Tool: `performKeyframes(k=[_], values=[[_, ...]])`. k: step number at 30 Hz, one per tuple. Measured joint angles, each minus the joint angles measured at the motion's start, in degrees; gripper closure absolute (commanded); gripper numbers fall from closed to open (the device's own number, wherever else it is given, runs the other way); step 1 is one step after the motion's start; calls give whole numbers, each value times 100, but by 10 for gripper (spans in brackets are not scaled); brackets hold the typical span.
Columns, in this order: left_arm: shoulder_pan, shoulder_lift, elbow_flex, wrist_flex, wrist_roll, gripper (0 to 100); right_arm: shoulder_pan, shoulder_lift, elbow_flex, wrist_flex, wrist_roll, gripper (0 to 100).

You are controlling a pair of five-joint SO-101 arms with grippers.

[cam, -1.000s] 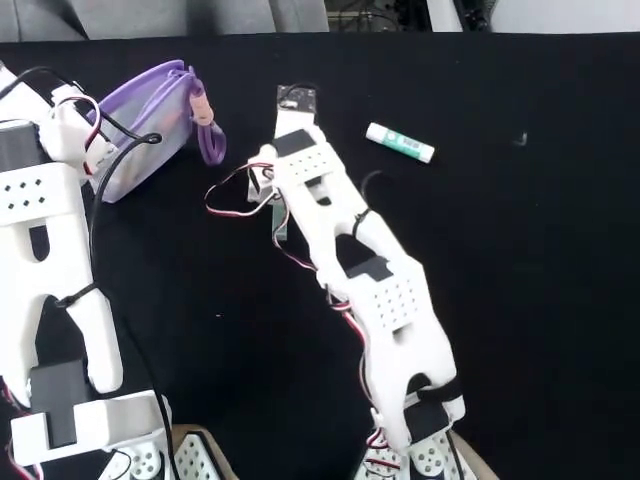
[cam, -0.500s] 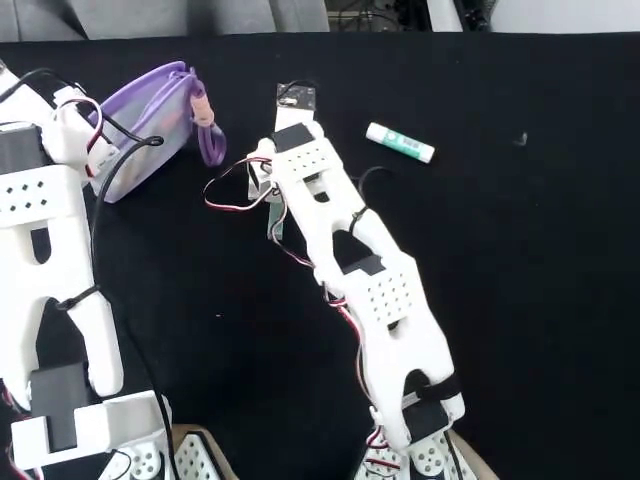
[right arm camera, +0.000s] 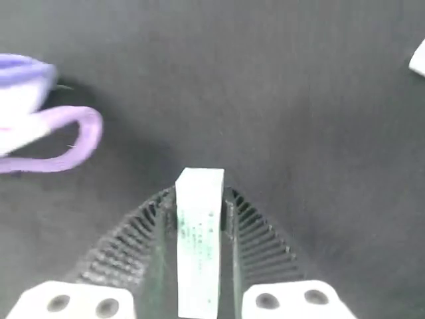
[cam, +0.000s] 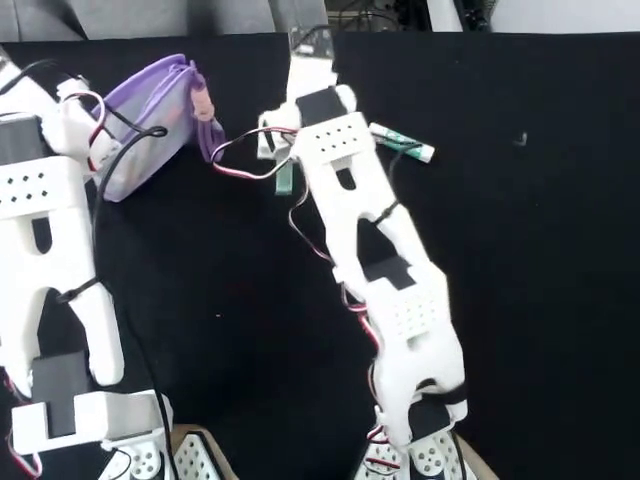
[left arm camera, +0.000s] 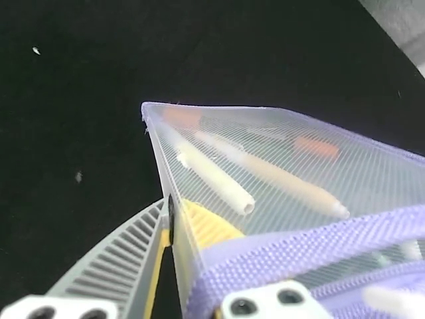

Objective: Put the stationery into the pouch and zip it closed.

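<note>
The purple-edged translucent pouch [cam: 150, 110] is held up at the far left, a corner of it pinched by my left gripper [cam: 100, 160]. In the left wrist view the pouch [left arm camera: 279, 219] holds two pale pens [left arm camera: 219, 181], and the left gripper [left arm camera: 171, 229] is shut on its corner. My right gripper [cam: 285, 180] hangs just right of the pouch's strap [cam: 210, 140], shut on a white stick with green print [right arm camera: 198, 232]. The right wrist view has the right gripper [right arm camera: 199, 199] above the black table, with the strap [right arm camera: 66, 143] off to one side. A white and green glue stick [cam: 412, 148] lies behind the right arm.
The black table [cam: 520, 250] spreads wide on the right side. Red, white and black wires [cam: 245, 168] loop between the right arm and the pouch strap. The far table edge [cam: 480, 33] runs just beyond the right arm's wrist.
The right arm has risen and swung toward the far edge with the white stick in its gripper, now covering part of the glue stick. The left arm and the pouch have stayed put.
</note>
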Motion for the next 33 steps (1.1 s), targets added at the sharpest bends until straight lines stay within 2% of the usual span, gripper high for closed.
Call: performKeyframes(k=[8, 14, 22, 33], values=[[686, 9, -220, 70, -158, 970, 519, -1029, 0, 0, 26, 949], [774, 9, -273, 70, -176, 970, 1125, -1855, 0, 0, 26, 949], [888, 9, -273, 70, -176, 970, 1178, -2637, 0, -510, 26, 949], [1609, 18, -273, 70, -176, 970, 1178, -3552, 0, -554, 26, 949]])
